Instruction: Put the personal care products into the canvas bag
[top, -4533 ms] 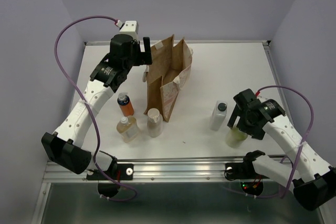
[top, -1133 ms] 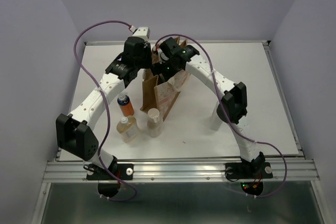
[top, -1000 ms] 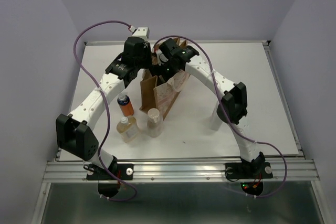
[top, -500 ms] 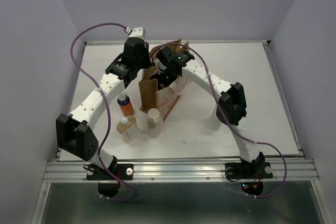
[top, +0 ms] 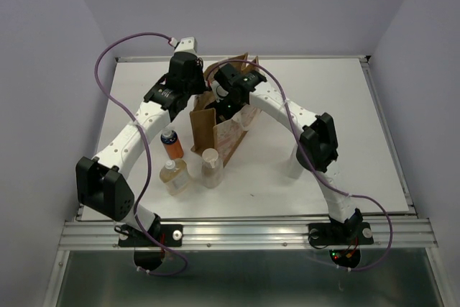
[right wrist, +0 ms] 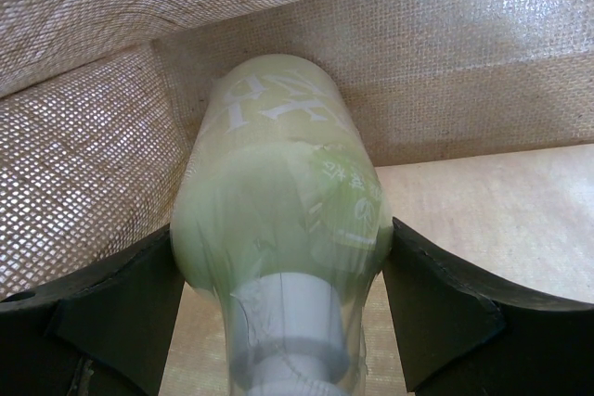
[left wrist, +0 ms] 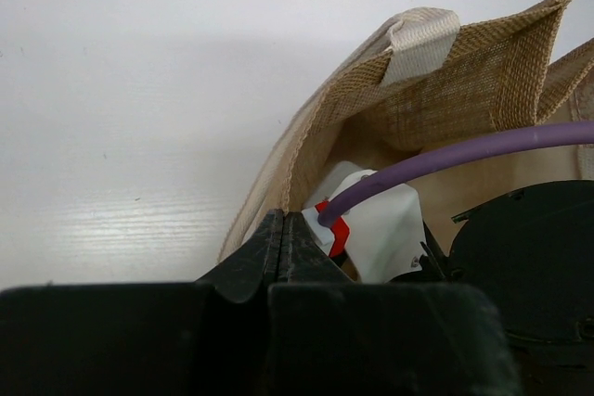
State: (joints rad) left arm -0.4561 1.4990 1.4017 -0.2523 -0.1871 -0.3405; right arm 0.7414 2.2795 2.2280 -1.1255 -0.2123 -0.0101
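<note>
The left gripper [left wrist: 283, 225] is up at the far-left rim of the bag [top: 205, 126]. Its jaws are pressed together and the woven edge runs down between them. It looks pinched on the cloth, though the black tips hide the exact bite.

Out to the left of the bag, the orange bottle [top: 171, 143] stands upright on the table [top: 345, 106], near the bag's brown side. The amber bottle [top: 173, 176] stands off the bag's near-left corner, a little further out. The beige bottle [top: 210, 166] stands just beside that same near corner.

The bag itself is upright with its mouth open, the printed panel on its near-right face.

The right gripper [right wrist: 278, 266] is down inside the bag. There is a finger [right wrist: 121, 303] on either side of the green bottle [right wrist: 278, 192], clamped onto it. The bottle's cap points back at the wrist camera, its base points deeper into the bag, and the woven walls sit close around it.

Right of the bag and well apart, the white bottle [top: 293, 166] shows only as a pale sliver behind the right arm's elbow.
</note>
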